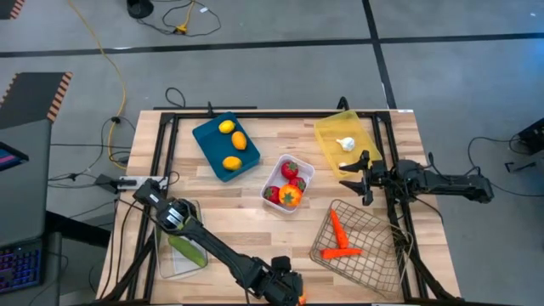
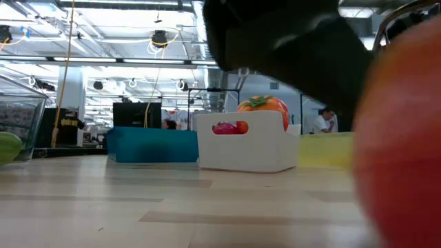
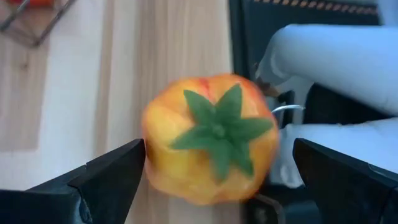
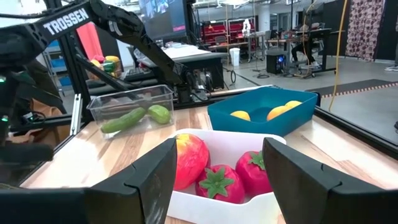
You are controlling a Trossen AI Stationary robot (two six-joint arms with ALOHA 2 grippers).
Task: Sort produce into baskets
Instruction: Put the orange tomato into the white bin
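A yellow-orange toy tomato (image 3: 208,146) with a green calyx lies on the wooden table at its near edge, and looms blurred in the low view (image 2: 403,138). My left gripper (image 1: 289,293) hangs over it, slanting down and open, one finger on either side (image 3: 217,152). My right gripper (image 1: 365,177) waits open at the table's right, pointing level at the white tray (image 4: 219,149). The teal tray (image 1: 204,140) holds citrus. The yellow tray (image 1: 327,136) holds garlic. Red produce fills the white tray (image 1: 308,170). The clear bin (image 1: 170,263) holds cucumbers. The wire basket (image 1: 374,255) holds carrots.
The tomato lies close to the table's near edge (image 3: 227,62), with dark and white equipment just beyond. The left arm (image 1: 212,246) stretches across the near left past the clear bin. Bare wood lies in the table's middle (image 1: 246,221).
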